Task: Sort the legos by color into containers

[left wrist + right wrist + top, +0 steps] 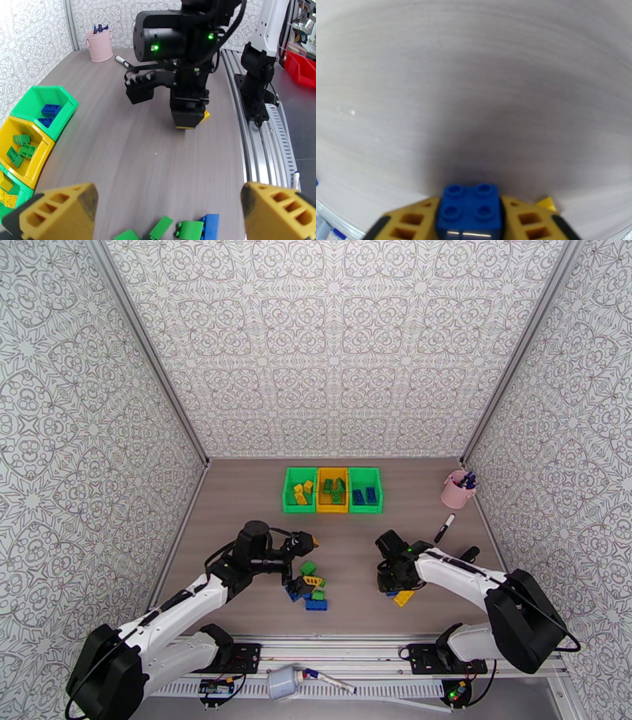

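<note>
right arm, blue pick in hand. the right claw [393, 581] is down at the desk [237, 571], near the front edge on the right side. in its wrist view a blue brick [469, 209] with four studs sits between the yellow fingers [428, 211], which meet its two flanks. i read the claw as clenched on the brick, which is not yet lifted as far as i can tell. a yellow brick [404, 598] lies just beside it.

the left claw [306, 549] hangs released, jaws wide, above the loose pile [310, 587] of green and blue legos at centre.

the containers [332, 470] stand in a row at the far side, well apart from both claws. yellow pieces are in the left green bin [300, 509], green pieces in the yellow bin [332, 511], and blue pieces in the right green bin [365, 509].

next move, in my judgement: raise the blue brick straight up, clear of its yellow neighbour. then carry it across to the right green bin and release it above the blue pieces there. i would check that the grip holds before travelling.
</note>
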{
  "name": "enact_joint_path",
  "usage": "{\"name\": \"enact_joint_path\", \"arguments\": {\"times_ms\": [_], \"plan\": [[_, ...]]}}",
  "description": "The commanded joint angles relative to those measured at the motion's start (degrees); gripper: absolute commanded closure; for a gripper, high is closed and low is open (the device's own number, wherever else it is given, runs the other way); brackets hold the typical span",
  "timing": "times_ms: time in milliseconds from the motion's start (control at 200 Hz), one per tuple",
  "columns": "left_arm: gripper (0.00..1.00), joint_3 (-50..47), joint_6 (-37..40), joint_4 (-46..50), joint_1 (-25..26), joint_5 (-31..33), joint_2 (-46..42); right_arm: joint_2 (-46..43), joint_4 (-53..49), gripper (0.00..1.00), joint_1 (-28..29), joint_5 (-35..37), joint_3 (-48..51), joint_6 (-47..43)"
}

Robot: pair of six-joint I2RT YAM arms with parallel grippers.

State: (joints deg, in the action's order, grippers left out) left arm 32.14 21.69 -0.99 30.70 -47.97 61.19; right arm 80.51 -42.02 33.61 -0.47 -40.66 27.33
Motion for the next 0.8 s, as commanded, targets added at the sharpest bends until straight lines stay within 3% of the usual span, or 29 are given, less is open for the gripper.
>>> {"name": "enact_joint_path", "arguments": {"times_ms": [0, 215, 410, 795], "plan": [[0.00, 1.50, 0.20, 0.41, -0.24, -1.10, 0.09, -0.77, 0.53, 0.63, 0.48, 0.68, 0.24, 1.08], [0.00, 1.48, -0.07, -0.07, -0.32, -2.04, -0.27, -2.65, 1.33, 0.70, 0.63, 2.06, -1.47, 0.96], [0.00, 1.35, -0.51, -0.53, -0.49, -1.75, -0.25, -4.46, 6.14, 0.71, 0.74, 4.23, -5.01, -1.46], [0.00, -1.21, -8.16, -8.29, -0.29, 8.38, -2.71, 3.64, 21.57, 0.73, 0.43, 12.08, -16.72, -2.99]]}}
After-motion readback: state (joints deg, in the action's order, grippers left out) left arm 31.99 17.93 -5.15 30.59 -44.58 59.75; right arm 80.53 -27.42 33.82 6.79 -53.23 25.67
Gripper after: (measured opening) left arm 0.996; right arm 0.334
